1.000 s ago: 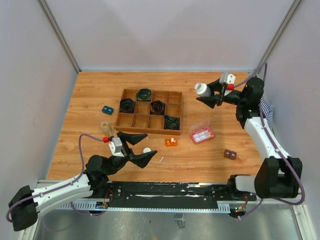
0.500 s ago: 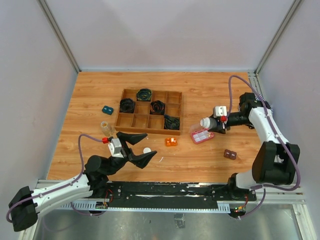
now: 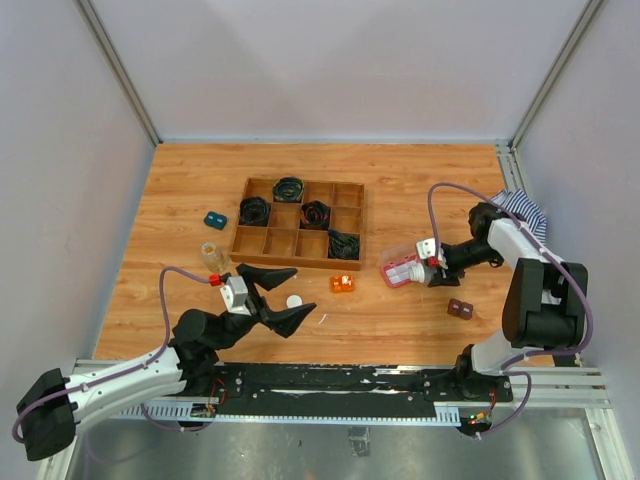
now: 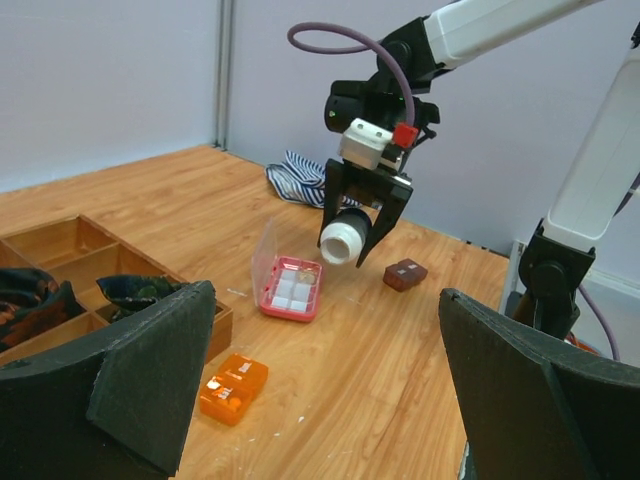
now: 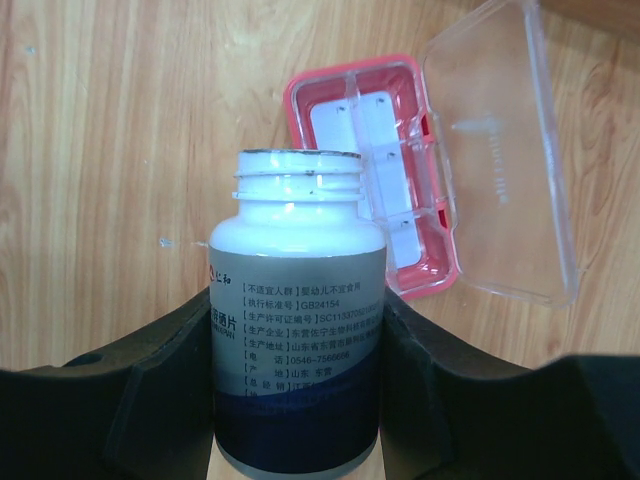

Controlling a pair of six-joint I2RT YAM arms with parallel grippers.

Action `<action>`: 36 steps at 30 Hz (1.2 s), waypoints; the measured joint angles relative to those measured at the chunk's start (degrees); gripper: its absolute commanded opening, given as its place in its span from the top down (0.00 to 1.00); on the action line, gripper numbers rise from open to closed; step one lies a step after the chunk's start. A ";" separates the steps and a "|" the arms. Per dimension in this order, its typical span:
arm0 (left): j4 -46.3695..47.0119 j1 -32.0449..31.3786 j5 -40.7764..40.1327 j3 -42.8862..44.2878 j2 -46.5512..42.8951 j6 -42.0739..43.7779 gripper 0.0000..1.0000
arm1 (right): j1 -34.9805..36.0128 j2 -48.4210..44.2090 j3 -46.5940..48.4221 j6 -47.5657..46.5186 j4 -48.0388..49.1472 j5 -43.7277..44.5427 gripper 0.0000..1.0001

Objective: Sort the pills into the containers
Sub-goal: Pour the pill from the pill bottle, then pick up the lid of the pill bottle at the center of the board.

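Bottle, from above: the bottle [image 3: 417, 272] lies tipped over in the right gripper [image 3: 425, 271], mouth toward the pink box [image 3: 400, 273], just beside it on the right of the table [image 3: 200, 180].
Left gripper, from above: the left gripper [image 3: 280, 297] hovers near the front edge, jaws spread wide, nothing between them. A white cap [image 3: 293, 300] lies close by (the bottle's, I'd guess).
Clear vial, from above: the clear vial [image 3: 211, 254] stands upright left of the wooden tray [image 3: 298, 218], well apart from the action.
Right gripper, left wrist view: jaws clamped on the bottle's body. The open mouth angles down, near the pink box, whose lid stands up.
Own fingers, left wrist view: fingers [image 4: 150, 375] far apart and empty. The orange block [image 4: 232, 387] sits on the table ahead of them.
Bottle, right wrist view: uncapped, rim facing the box's red base, with the clear lid [image 5: 500, 150] folded open to the right.
Box contents, right wrist view: white shapes in the compartments, pills or dividers, can't tell.
Risk, aim: the mouth lines up with the box's edge, so a quick tilt could send pills onto the table.
Risk, box: it looks light and nothing holds it. A nudge from bottle or fingers could slide it or knock the lid shut.
Risk, flood: one big pour could overfill a small compartment.
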 measured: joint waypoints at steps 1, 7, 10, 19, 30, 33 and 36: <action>0.20 0.00 0.04 0.00 0.26 -0.02 0.01 | 0.31 0.22 -0.37 0.59 1.31 1.51 0.99; 1.07 0.00 0.31 0.00 0.96 0.00 0.01 | 2.80 0.98 -0.74 4.35 5.90 7.26 0.99; 1.11 0.00 0.39 0.00 0.94 0.00 0.01 | 4.57 1.33 -0.74 6.43 8.09 10.27 0.99; 1.18 0.00 0.63 0.00 0.13 0.17 0.01 | 8.90 2.38 0.31 11.04 10.56 17.81 0.99; 1.55 0.00 0.96 0.00 -1.22 0.22 0.01 | 14.53 2.73 2.29 15.06 10.71 26.47 0.99; 1.53 0.00 0.98 0.00 -1.62 0.22 0.01 | 16.28 2.73 2.43 16.09 10.64 29.18 0.99; 1.53 0.00 1.01 0.00 -1.97 0.26 0.01 | 18.10 2.75 3.43 17.44 10.32 31.85 0.99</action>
